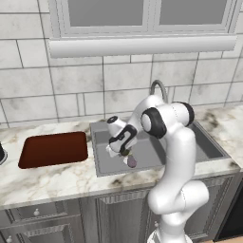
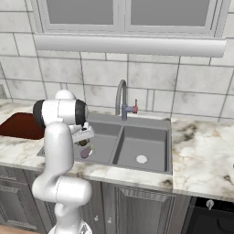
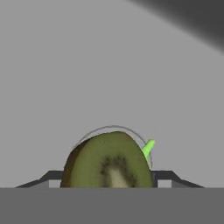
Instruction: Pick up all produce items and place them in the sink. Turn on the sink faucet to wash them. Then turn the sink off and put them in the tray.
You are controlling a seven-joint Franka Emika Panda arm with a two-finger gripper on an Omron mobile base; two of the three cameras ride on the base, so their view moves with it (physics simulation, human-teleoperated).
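My gripper (image 1: 122,149) hangs low over the left basin of the grey sink (image 1: 102,127), shut on a small olive-brown produce item (image 1: 125,153). In the hand view the item (image 3: 109,164) is a cut half with a green face, sitting between the finger tips (image 3: 168,176) above a round pale drain. The purple eggplant (image 1: 132,162) lies on the basin floor just below and in front of the gripper (image 2: 83,140); the same eggplant (image 2: 85,153) appears in the right base view. The gooseneck faucet (image 2: 120,98) stands behind the sink. The reddish-brown tray (image 1: 54,148) lies left of the sink.
The right basin (image 2: 141,159) has its own pale drain. Marble counter (image 2: 205,146) stretches right of the sink. The tiled wall and a window sill (image 1: 142,46) rise behind. A dark object (image 1: 1,154) sits at the far left edge.
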